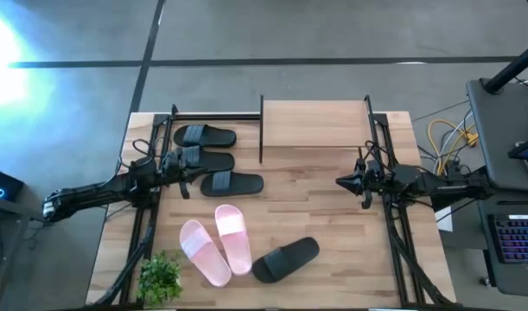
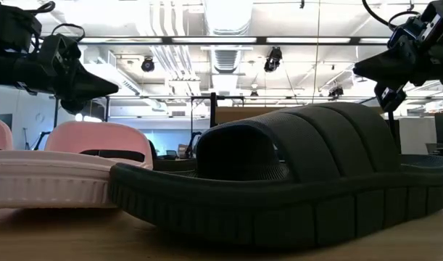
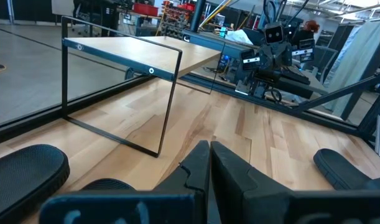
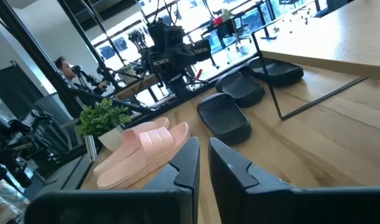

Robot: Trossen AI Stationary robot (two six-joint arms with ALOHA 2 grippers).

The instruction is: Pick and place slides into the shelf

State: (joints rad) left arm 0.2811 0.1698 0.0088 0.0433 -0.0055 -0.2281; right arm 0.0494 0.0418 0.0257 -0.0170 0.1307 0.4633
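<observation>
Six slides [image 1: 232, 183] lie on the bench [image 1: 333, 225], none shelved. Left end effector [image 1: 182, 164] and right end effector [image 1: 343, 182] appear pressed together. Approaching the shelf [image 1: 314, 123] low risks snagging its frame.

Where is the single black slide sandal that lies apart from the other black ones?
In the high view, the lone black slide sandal lies at the table's near edge, just right of the two pale pink slide sandals.

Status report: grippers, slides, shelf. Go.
Left gripper shut, over the black slides at left. Right gripper shut, empty, right of centre. All six slides on the table; pink pair at front. Shelf bare on top, nothing blocking.
</observation>
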